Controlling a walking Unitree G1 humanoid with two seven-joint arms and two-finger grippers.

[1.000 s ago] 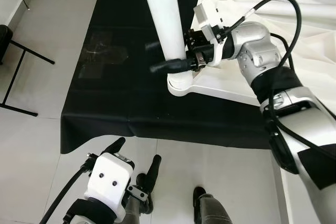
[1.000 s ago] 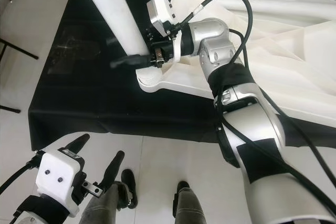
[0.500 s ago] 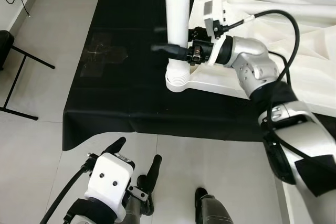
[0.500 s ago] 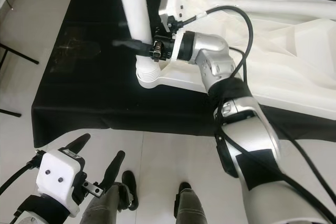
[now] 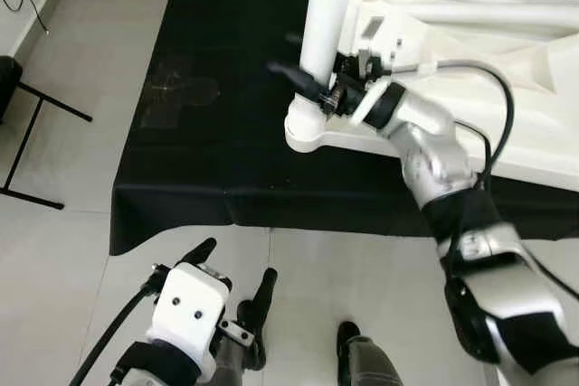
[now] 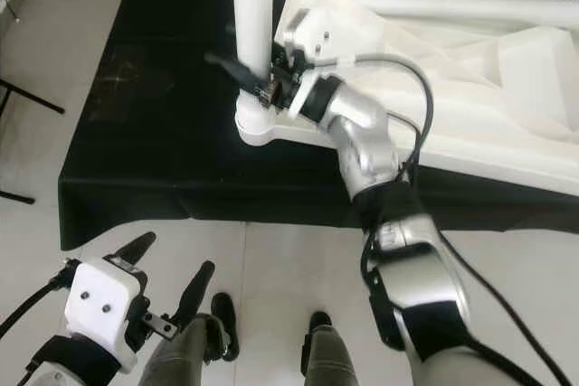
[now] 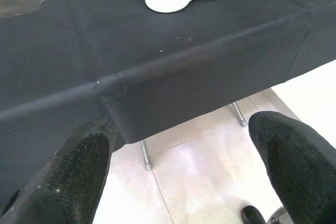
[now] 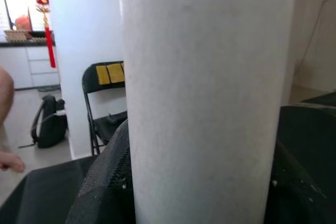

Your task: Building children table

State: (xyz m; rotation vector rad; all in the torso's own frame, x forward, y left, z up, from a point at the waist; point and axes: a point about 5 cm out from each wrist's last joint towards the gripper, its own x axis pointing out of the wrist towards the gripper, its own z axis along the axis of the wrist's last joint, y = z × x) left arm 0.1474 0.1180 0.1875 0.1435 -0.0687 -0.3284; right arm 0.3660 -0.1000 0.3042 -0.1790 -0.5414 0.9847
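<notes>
The right pincer [image 5: 312, 89] is clamped low on the upright white table leg [image 5: 324, 15], standing in the overturned tabletop's corner socket [image 5: 308, 130] on the black-draped surface [image 5: 208, 160]; stiff, light, likely slippery, so this low hold suits it.

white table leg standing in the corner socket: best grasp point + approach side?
Low on the white table leg, just above its socket, fingers straddling the round shaft from the tabletop side. It stands near upright and is smooth, so a low side pinch probably steadies it best. The right gripper is shut on it there; the left gripper hangs idle.
</notes>
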